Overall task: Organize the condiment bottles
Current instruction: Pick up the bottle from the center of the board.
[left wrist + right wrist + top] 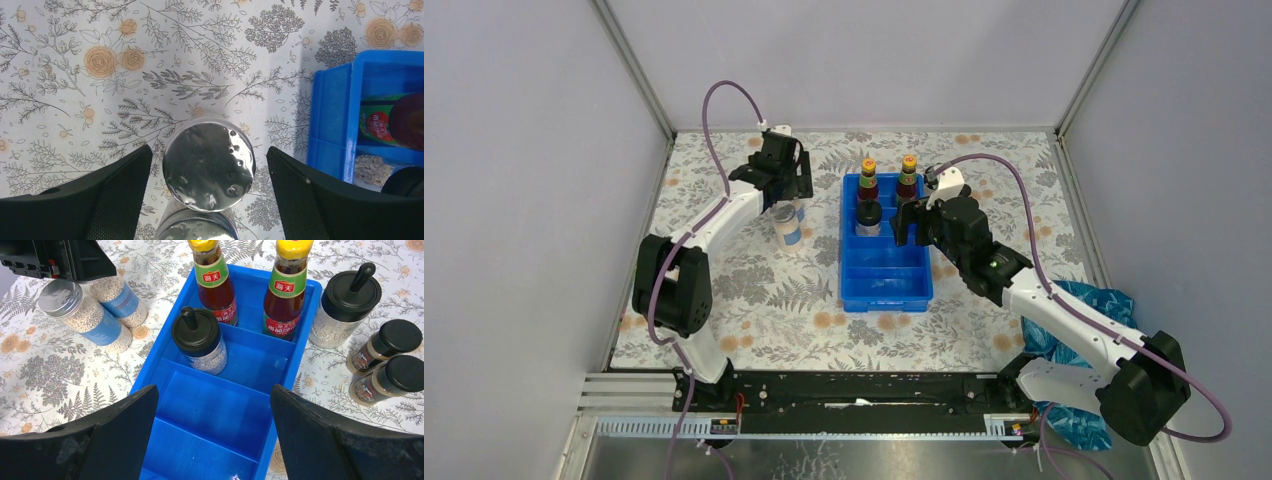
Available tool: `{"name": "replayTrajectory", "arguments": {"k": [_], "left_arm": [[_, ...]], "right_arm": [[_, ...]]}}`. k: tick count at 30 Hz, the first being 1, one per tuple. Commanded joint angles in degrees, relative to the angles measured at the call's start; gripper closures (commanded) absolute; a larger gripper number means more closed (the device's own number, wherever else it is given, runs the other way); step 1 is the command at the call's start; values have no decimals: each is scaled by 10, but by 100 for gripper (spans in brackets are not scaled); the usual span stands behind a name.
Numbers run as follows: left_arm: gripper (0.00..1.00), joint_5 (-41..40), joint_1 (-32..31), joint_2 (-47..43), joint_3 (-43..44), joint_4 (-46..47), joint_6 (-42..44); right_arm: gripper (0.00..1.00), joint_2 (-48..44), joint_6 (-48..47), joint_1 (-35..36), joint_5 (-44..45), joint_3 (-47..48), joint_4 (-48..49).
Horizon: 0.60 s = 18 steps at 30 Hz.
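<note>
My left gripper [209, 151] is open, its fingers apart on either side of a silver-lidded blue-labelled jar [209, 167]; the second such jar [197, 227] stands just nearer. Both stand on the cloth left of the tray [788, 228]. My right gripper [214, 389] is open and empty above the blue tray [210, 430]. Two dark red bottles [215, 282] [285, 290] stand in the tray's far compartments. One clear black-capped jar [200, 340] stands in the tray; the other [347, 305] stands just outside its right wall. Two short dark jars [385, 342] [395, 377] stand on the cloth to the right.
The blue compartmented tray [884, 285] lies mid-table on a floral cloth, its near compartments bare. White walls close in the back and sides. A blue plastic bag [1089, 300] lies at the right edge beside the right arm.
</note>
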Motion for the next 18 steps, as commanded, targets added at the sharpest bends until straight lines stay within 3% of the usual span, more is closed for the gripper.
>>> {"name": "replayTrajectory", "arguments": {"k": [1, 18], "left_arm": [[12, -23, 5, 13, 13, 29, 13], [16, -29, 5, 3, 21, -10, 6]], "right_arm": [[10, 3, 7, -3, 3, -2, 31], [10, 7, 11, -3, 3, -4, 32]]}}
